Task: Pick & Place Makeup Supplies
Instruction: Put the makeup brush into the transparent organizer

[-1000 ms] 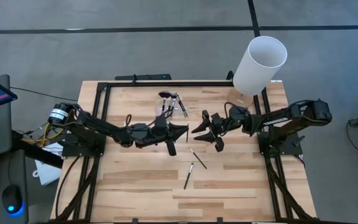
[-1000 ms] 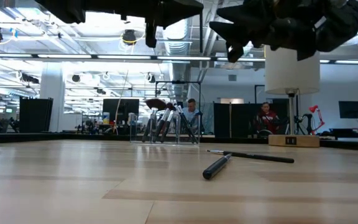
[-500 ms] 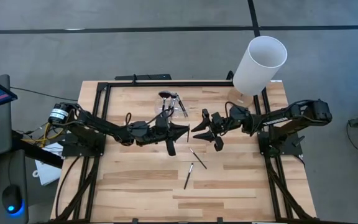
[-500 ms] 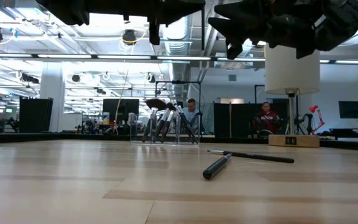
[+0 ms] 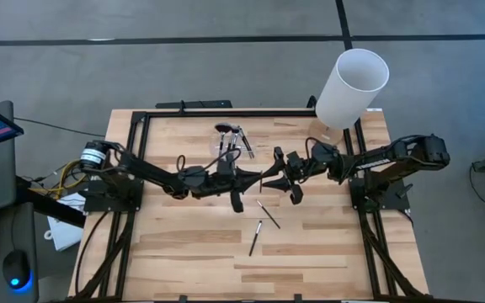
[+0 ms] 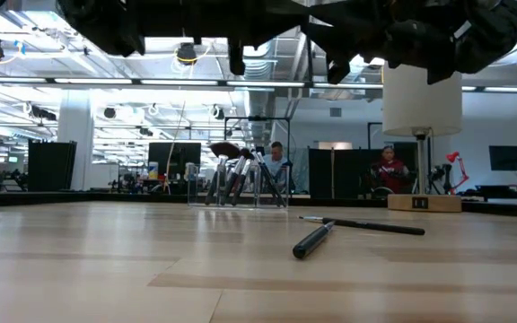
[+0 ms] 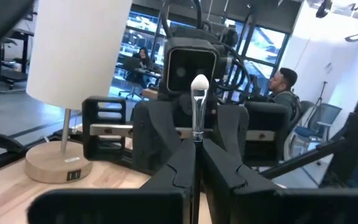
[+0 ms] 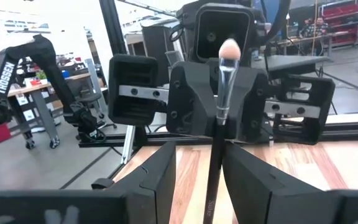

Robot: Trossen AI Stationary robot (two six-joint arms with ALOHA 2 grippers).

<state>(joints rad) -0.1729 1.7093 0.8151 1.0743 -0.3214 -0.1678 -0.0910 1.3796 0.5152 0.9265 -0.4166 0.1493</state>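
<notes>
One brush [image 7: 198,106] was mid-air, clenched in L gripper [image 5: 255,178], which had advanced twd R gripper [image 5: 269,178] w/ jaws spread either side of it, likely a handover; two more lay on surface [image 5: 327,252], rest in holder [image 5: 226,143].

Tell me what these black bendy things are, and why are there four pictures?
They are two robot arms at a wooden table. One picture looks down from above, one looks across the tabletop, and two come from cameras on the arms' wrists. The left hand is shut on a makeup brush, and the right hand is open around its handle. Two more brushes lie on the table, and others stand in a clear holder.
</notes>
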